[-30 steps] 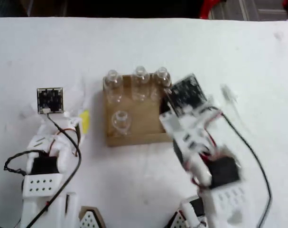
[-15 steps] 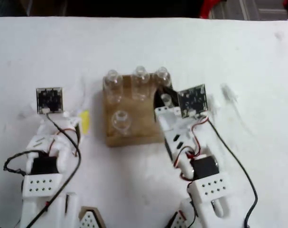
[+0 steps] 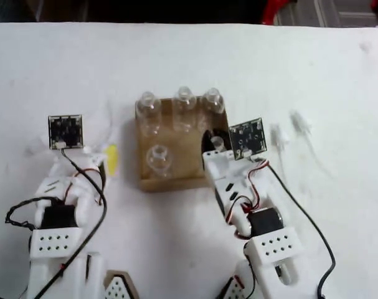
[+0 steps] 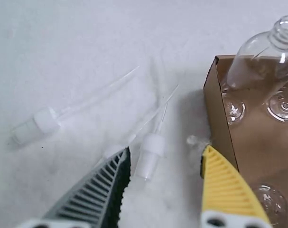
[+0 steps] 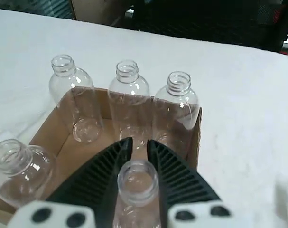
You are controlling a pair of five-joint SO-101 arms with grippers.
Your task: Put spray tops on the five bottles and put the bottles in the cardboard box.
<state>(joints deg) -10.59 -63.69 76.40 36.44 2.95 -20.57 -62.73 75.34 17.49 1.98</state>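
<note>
Three white plastic spray tops (image 4: 148, 154) lie on the table (image 3: 176, 56) under the left gripper (image 4: 165, 156), which is spread wide. The brown cardboard box (image 3: 176, 182) beside them holds four clear plastic bottles (image 5: 127, 95), no tops on. The right gripper (image 5: 138, 142) pinches a fifth bottle (image 5: 137, 183) at the box's right side. Next, I think, tops go on.

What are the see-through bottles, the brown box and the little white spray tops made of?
The bottles look like clear, shiny plastic, maybe glass: you see right through them and light glints on them. The box is dull brown cardboard with a raw cut edge. The spray tops seem smooth white plastic with thin, see-through tubes.
</note>
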